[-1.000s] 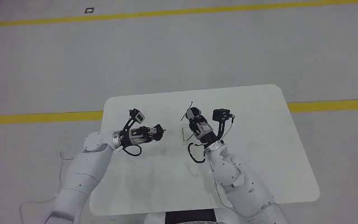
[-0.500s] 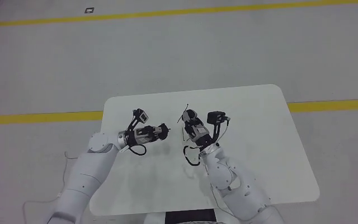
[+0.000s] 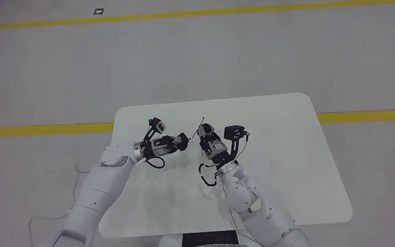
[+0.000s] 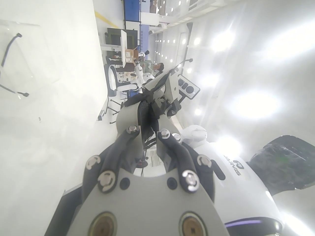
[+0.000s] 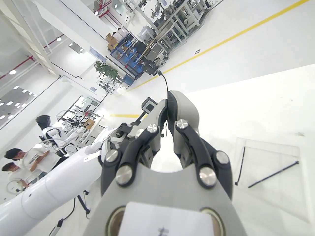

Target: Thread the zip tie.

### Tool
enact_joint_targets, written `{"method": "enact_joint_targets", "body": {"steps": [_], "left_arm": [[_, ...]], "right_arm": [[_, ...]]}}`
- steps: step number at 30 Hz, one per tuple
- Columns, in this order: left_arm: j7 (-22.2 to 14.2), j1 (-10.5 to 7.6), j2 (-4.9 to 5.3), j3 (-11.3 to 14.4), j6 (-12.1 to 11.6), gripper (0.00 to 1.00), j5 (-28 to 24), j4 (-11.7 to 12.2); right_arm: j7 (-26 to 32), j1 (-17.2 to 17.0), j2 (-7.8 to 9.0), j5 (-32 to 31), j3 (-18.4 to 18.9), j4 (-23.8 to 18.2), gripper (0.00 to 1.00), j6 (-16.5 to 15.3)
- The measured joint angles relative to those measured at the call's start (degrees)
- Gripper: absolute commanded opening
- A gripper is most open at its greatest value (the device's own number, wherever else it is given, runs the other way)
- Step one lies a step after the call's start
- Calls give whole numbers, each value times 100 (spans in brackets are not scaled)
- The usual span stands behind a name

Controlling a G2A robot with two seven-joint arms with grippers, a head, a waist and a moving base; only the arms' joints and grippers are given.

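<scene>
right hand (image 5: 168,104) clamps zip tie (image 5: 165,82) | left hand (image 4: 147,106) narrow, contents unclear

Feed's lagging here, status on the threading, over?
Right tool shut on zip tie. Left tool shut, facing it close. Spare ties lie aside on table.

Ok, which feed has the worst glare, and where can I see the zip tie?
Left wrist view: ceiling lights flare, hazing the frame. Right wrist view: even light, wide-angle bending, zip tie plain in the right end effector. Top view: even light, no glare.
</scene>
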Motion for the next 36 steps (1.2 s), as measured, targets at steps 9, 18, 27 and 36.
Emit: {"method": "enact_joint_targets", "body": {"steps": [9,18,27,36], "left_arm": [[-1,0,0,0,0,0,1,0],[-1,0,0,0,0,0,1,0],[-1,0,0,0,0,0,1,0],[-1,0,0,0,0,0,1,0]], "right_arm": [[-55,-32,-7,-96,-16,-70,0,21],[10,16,-32,-109,-55,-59,0,77],[67,55,-53,-156,-76,-24,0,163],[103,74,-72,-191,-90,14,0,229]]}}
